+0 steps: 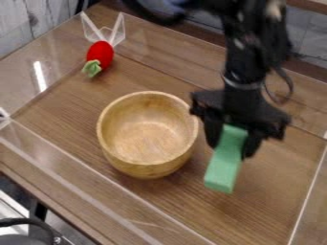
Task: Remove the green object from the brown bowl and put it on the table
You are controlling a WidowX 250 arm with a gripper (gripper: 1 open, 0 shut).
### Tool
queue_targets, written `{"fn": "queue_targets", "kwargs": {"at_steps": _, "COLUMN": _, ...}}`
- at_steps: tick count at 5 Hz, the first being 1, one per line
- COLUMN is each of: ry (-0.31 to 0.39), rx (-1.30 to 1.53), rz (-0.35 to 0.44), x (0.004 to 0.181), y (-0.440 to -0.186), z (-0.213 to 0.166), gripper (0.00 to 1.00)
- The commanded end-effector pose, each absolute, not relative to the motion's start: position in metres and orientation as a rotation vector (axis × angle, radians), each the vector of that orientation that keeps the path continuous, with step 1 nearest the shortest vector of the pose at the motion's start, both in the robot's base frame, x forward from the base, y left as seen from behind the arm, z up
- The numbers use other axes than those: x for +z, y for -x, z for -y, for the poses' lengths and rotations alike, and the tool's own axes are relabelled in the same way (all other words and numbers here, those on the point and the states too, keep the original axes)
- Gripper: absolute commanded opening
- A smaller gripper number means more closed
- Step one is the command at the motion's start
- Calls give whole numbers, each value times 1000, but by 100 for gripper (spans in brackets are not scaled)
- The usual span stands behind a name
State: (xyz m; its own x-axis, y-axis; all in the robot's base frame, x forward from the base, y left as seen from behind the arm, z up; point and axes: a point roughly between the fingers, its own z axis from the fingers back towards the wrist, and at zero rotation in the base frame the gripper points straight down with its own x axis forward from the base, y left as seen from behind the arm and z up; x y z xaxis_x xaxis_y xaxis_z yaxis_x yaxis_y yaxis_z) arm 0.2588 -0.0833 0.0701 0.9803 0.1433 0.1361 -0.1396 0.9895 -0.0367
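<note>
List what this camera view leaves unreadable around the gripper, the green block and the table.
- Gripper: fingertips hidden behind the green block they clamp; contact faces unseen.
- Green block's lower end: whether it touches the table cannot be told from this angle.
- Arm's upper part: motion-blurred and cut off by the top edge.
- Red toy: too small for detail.
- Brown bowl: near inner wall hidden by its rim.
</note>
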Motion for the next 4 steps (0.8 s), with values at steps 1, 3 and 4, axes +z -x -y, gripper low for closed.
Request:
{"fn": "queue_targets", "kwargs": {"at_steps": 1, "ry": 40, "rx": 152, "rz": 147, "x": 62, "y": -261, "z": 89, "gripper": 0}}
{"fn": "queue_targets", "kwargs": {"at_steps": 3, "ry": 40, "rx": 96, "rz": 132, "x": 43, "y": -268, "z": 90, "gripper": 0}}
{"fn": "queue_targets", "kwargs": {"at_steps": 4, "ry": 39, "rx": 47, "rz": 131, "x": 33, "y": -273, "z": 95, "gripper": 0}}
